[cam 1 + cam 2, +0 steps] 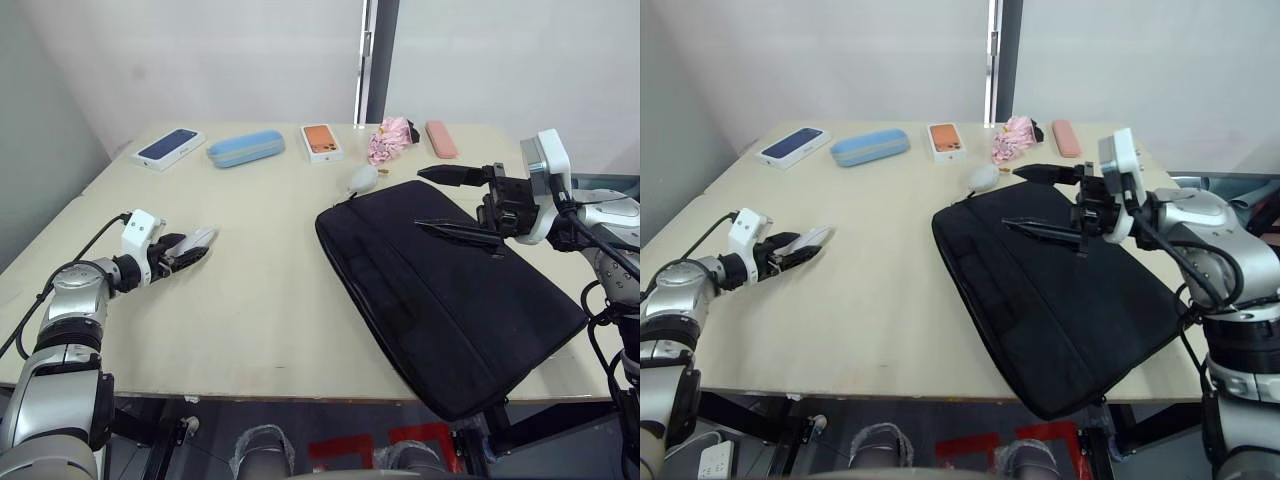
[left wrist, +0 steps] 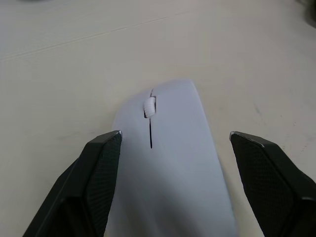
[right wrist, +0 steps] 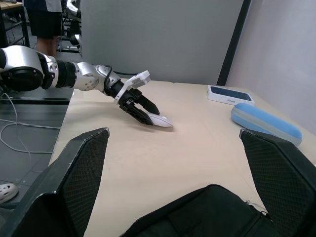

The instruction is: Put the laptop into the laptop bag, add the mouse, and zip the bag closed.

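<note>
The white mouse (image 1: 203,236) lies on the table's left side. My left gripper (image 1: 190,252) is open and low over it, one finger (image 2: 94,168) at the mouse's edge and the other a little apart from it. The black laptop bag (image 1: 450,290) lies flat on the right side, with its near corner past the table's front edge. My right gripper (image 1: 455,203) hovers open above the bag's far right part, holding nothing. The laptop is out of view.
Along the far edge lie a dark phone box (image 1: 168,147), a blue case (image 1: 245,148), an orange phone box (image 1: 322,141), a pink cloth (image 1: 390,140) and a pink case (image 1: 441,139). A white plush charm (image 1: 362,180) sits by the bag's far corner.
</note>
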{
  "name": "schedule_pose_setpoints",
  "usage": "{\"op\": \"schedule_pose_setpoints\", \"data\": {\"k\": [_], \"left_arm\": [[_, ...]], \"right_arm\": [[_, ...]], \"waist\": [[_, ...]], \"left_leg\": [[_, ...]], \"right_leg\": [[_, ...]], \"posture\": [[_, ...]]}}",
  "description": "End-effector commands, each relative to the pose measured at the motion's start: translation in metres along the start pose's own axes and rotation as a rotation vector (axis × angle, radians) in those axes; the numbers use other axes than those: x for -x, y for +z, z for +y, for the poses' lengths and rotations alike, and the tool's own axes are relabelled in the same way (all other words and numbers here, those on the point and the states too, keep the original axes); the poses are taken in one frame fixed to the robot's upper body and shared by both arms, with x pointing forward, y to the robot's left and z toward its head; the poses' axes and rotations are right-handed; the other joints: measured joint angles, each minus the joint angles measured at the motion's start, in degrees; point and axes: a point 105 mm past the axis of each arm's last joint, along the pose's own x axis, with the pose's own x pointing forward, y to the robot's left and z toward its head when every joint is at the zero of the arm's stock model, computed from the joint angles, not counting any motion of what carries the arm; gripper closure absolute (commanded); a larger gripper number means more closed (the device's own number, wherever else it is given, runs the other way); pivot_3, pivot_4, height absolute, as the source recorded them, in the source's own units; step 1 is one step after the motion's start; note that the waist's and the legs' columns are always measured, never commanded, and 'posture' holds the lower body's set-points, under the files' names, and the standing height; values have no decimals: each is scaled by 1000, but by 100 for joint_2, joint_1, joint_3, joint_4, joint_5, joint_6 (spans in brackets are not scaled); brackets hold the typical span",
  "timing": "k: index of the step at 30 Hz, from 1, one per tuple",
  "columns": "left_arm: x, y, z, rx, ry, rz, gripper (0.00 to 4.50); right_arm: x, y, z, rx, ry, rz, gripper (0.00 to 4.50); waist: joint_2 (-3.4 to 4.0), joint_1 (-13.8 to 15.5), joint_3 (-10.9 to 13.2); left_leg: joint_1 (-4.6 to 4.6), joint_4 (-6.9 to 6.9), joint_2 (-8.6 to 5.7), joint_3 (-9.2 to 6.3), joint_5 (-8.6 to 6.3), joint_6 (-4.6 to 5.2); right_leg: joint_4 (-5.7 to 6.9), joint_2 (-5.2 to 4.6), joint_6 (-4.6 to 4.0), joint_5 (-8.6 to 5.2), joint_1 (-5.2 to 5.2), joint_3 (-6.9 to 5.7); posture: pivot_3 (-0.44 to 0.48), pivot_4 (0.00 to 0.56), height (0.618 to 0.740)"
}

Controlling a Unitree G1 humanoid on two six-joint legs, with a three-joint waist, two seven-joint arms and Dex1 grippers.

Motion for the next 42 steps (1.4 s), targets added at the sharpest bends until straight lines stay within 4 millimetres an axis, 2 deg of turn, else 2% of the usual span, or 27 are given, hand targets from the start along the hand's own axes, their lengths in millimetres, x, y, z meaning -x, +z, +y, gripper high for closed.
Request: {"op": "schedule_pose_setpoints", "data": {"k": [1,23,36,42], "left_arm": [[1,2,-2,-2,-15,-11,830],[7,20,4,-36,9,-48,830],[18,22,10,-58,48,-32,830],[18,15,8,-39,41,-14,830]], "right_arm": [[1,12,1,49,1,-23,65],[2,10,0,44,-8,-24,65],[1,9,1,35,2,-26,65],[0,8,1,32,2,-25,65]], "waist": [[0,-1,0],[2,-10,1],[2,-21,1],[2,-28,2]], "left_leg": [[0,0,0,0,0,0],[-3,-37,0,4,0,-2],[-5,-57,0,5,1,-4],[-5,-57,0,6,1,-5]], "right_leg": [[0,0,0,0,0,0],[-42,2,0,0,-1,-6],[-61,3,0,0,-2,-10],[-62,3,0,0,-2,-9]], "posture": [[0,150,740],[0,150,740],[0,150,740],[0,150,740]]}}
